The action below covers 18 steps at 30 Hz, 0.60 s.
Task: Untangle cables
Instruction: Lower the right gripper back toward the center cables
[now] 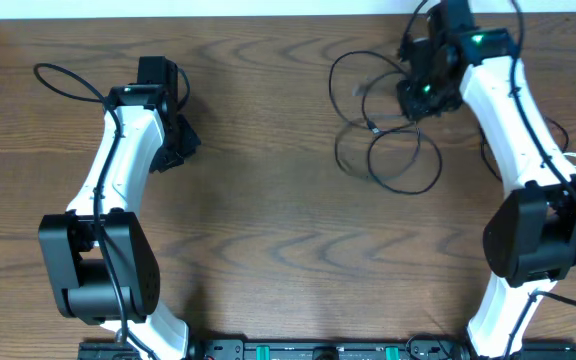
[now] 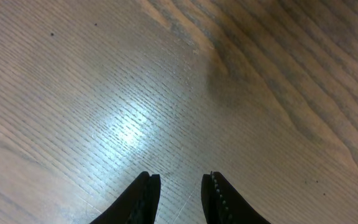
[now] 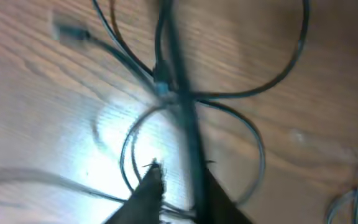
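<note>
Cables are being shown in a loose tangle on the far right part of the wooden worktop (image 1: 288,240), close beside the right arm. The black cable (image 3: 191,124) is being spread in several overlapping loops that cross one another. One of its strands is being carried straight down between the fingers of the right pincer (image 3: 182,168), which is being held well above the tangle. Only a narrow gap is being shown between those fingers, and because the wrist view is blurred it cannot be told whether the strand is being pinched or is merely passing between them. A small plug (image 3: 72,30) is being seen lying on the wood at the upper left of that view, at the end of a dark strand. The white cable (image 3: 42,180) is being made out only as a few pale strands at the right edge of the overhead view, and its full course cannot be followed. The left pincer (image 2: 181,177) is being held well apart from the cables, over bare wood on the left side of the worktop, with its fingers set narrowly apart and nothing between them.
</note>
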### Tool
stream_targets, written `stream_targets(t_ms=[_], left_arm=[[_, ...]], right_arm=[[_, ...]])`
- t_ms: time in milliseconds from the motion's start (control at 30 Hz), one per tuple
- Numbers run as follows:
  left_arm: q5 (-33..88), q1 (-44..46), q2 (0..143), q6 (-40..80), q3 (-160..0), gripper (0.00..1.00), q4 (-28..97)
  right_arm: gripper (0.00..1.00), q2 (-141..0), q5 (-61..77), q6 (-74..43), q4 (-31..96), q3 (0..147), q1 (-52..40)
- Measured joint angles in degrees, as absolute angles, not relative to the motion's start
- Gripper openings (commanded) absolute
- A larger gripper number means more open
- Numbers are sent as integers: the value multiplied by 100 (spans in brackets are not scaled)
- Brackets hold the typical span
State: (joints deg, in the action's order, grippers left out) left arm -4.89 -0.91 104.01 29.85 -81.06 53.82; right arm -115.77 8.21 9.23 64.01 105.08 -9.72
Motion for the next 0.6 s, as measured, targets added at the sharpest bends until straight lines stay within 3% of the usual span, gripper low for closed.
stream_targets(t_ms=[167,267,400,600], left_arm=[[-489,-93,10401,2985,-8106,28,5380],[-489,-93,10401,2985,-8106,28,5378],[-489,-93,10401,2987,-8106,29,5382],[-489,-93,10401,2985,-8106,28,5380]], right_arm=[[29,-11577,814,1688,5457,9878,-1070],[45,-11577,819,2049,4860,9529,-1074],[55,-11577,816,2285,4202,9045,-1074],[62,-11577,812,3074,3433,8431,-1074]])
